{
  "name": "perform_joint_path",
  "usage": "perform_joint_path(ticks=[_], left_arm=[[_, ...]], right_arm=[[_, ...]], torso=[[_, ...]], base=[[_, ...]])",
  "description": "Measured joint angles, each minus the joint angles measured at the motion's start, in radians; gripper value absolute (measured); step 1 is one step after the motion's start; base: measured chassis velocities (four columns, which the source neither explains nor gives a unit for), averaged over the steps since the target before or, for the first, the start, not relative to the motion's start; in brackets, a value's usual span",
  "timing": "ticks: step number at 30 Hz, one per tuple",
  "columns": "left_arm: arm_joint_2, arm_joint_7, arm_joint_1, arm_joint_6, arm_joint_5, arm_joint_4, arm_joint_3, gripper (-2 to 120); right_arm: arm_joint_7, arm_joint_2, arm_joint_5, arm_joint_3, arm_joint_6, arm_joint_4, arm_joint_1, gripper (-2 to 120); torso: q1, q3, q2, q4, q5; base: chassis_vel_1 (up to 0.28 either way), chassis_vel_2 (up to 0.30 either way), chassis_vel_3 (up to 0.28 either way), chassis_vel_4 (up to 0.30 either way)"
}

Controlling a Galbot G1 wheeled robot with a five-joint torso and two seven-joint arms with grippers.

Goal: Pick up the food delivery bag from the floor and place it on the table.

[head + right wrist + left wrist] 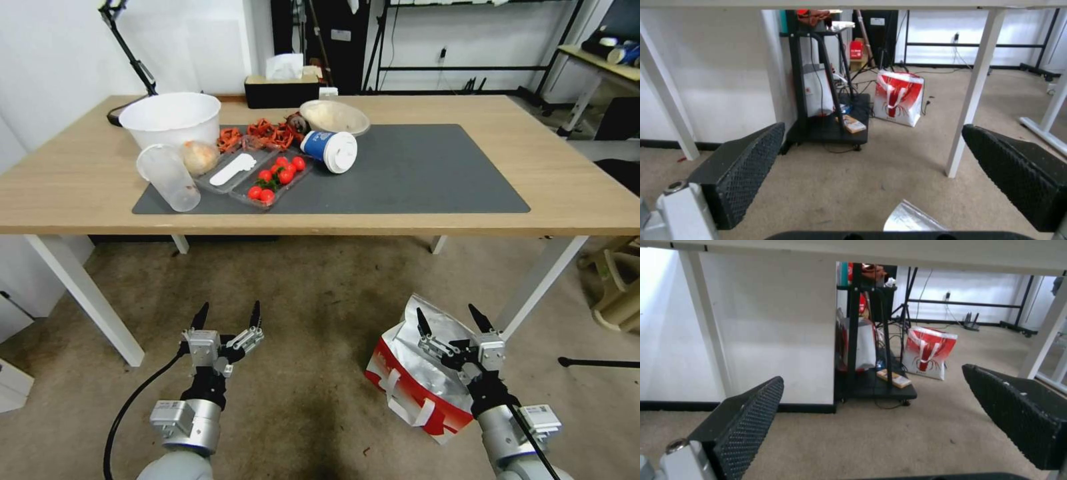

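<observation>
The right gripper [455, 319] and its arm cover the right side of the food delivery bag [417, 383] at the lower right of the head view, but most of its open top is in plain view. In the right wrist view, just a silver foil corner of that bag [909, 218] pokes up at the bottom edge, the rest cut off. The table [80, 177] runs past both side edges of the head view, and the writing on the blue cup [329, 149] lying on its mat is too small to read.
</observation>
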Motion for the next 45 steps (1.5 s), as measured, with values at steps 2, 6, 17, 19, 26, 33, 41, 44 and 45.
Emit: perform_joint_path(ticks=[2, 6, 17, 19, 26, 33, 41, 44, 45], left_arm=[[0.000, 0.000, 0.001, 0.000, 0.000, 0.001, 0.000, 100], [0.001, 0.000, 0.001, -0.001, 0.000, 0.004, 0.000, 100], [0.000, 0.002, 0.001, -0.001, -0.001, 0.005, -0.002, 100], [0.001, 0.002, 0.001, -0.002, -0.002, 0.006, -0.002, 100], [-0.002, 0.003, 0.002, -0.003, 0.002, 0.005, 0.000, 100], [-0.005, 0.004, 0.001, -0.004, 0.004, 0.004, 0.000, 100], [-0.007, 0.006, 0.003, -0.007, 0.005, 0.004, 0.000, 100], [-0.007, 0.007, 0.003, -0.007, 0.005, 0.004, 0.000, 100], [-0.006, 0.007, 0.002, -0.007, 0.004, 0.004, 0.000, 100]], right_arm=[[0.000, -0.004, 0.002, 0.003, 0.000, 0.000, 0.000, 100], [0.000, -0.008, 0.008, 0.009, 0.000, -0.002, 0.005, 100], [0.000, -0.003, 0.007, 0.004, -0.001, -0.008, 0.010, 100], [-0.001, -0.003, 0.007, 0.004, -0.001, -0.008, 0.010, 100], [-0.002, -0.003, 0.006, 0.006, -0.001, -0.005, 0.006, 100], [-0.002, -0.006, 0.008, 0.009, 0.000, -0.004, 0.003, 100], [-0.003, -0.008, 0.008, 0.009, 0.000, -0.003, 0.002, 100], [-0.003, -0.008, 0.008, 0.009, 0.000, -0.002, 0.002, 100], [-0.003, -0.008, 0.008, 0.009, 0.000, -0.002, 0.002, 100]], torso=[[-0.003, -0.005, -0.008, 0.0000, 0.0000], [-0.010, -0.018, -0.028, 0.0000, 0.0000], [-0.025, -0.046, -0.071, 0.0000, -0.0001], [-0.027, -0.050, -0.076, 0.0000, 0.0000], [-0.038, -0.070, -0.108, 0.0001, 0.0000], [-0.046, -0.087, -0.133, 0.0000, 0.0000], [-0.057, -0.108, -0.165, 0.0001, 0.0000], [-0.060, -0.116, -0.175, 0.0000, 0.0000], [-0.061, -0.119, -0.180, 0.0001, 0.0000]], base=[[0.000, 0.000, 0.000, 0.000], [0.000, 0.000, 0.000, 0.000], [0.000, 0.000, 0.000, 0.000], [0.000, 0.000, 0.000, 0.000], [0.000, 0.000, 0.000, 0.000], [0.000, 0.000, 0.000, 0.000], [0.000, 0.000, 0.000, 0.000], [0.000, 0.000, 0.000, 0.000], [0.000, 0.000, 0.000, 0.000]])
